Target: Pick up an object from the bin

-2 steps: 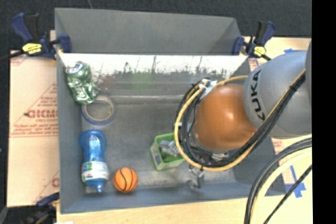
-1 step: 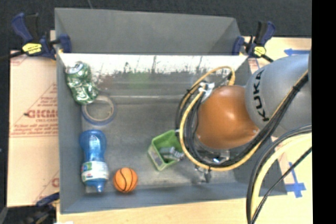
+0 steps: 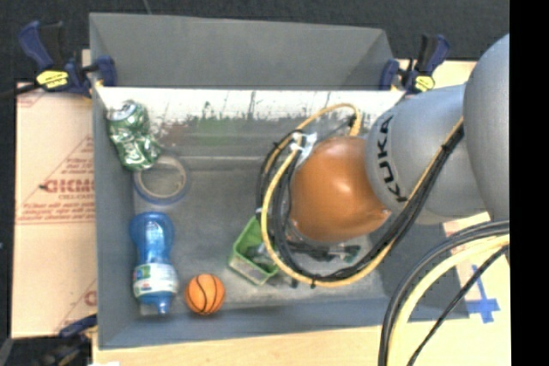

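We read "KUKA" on the arm (image 3: pixel 388 159); its orange cover (image 3: pixel 334 189) hangs beside 1 green box (image 3: pixel 250 246); the gripper (image 3: pixel 319 256) state we cannot tell.

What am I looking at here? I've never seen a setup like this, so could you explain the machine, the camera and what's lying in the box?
A single camera looks down into a grey metal bin from above, slightly to one side. The big grey shape coming in from the right is a robot arm. The orange dome and the yellow cables looped round it are parts of its wrist, not loose things. Its job is to pick something out.

In the bin, a crushed green can lies at the back left, with a clear ring of tape beside it. A blue bottle and a small orange ball lie at the front left. A green box lies partly under the wrist. Whether anything is held cannot be told.
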Robot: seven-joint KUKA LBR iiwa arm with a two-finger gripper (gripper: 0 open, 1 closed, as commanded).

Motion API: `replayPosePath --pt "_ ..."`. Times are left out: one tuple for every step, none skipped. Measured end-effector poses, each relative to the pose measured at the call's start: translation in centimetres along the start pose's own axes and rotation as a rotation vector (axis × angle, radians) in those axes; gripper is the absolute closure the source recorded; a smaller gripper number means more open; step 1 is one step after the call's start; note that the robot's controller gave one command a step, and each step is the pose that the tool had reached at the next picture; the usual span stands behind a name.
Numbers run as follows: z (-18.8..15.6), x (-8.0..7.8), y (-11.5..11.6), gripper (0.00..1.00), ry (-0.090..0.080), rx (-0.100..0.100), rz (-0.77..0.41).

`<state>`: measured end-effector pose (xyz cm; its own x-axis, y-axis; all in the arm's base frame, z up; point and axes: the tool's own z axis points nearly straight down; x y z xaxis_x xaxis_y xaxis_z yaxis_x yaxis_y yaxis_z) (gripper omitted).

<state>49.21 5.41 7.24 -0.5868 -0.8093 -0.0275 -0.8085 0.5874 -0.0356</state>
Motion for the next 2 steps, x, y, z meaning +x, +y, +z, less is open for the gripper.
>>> replayPosePath --pt "0.00 0.00 0.00 1.00 0.000 0.000 0.000" --pt "-0.92 0.08 0.07 1.00 0.003 -0.003 0.001"
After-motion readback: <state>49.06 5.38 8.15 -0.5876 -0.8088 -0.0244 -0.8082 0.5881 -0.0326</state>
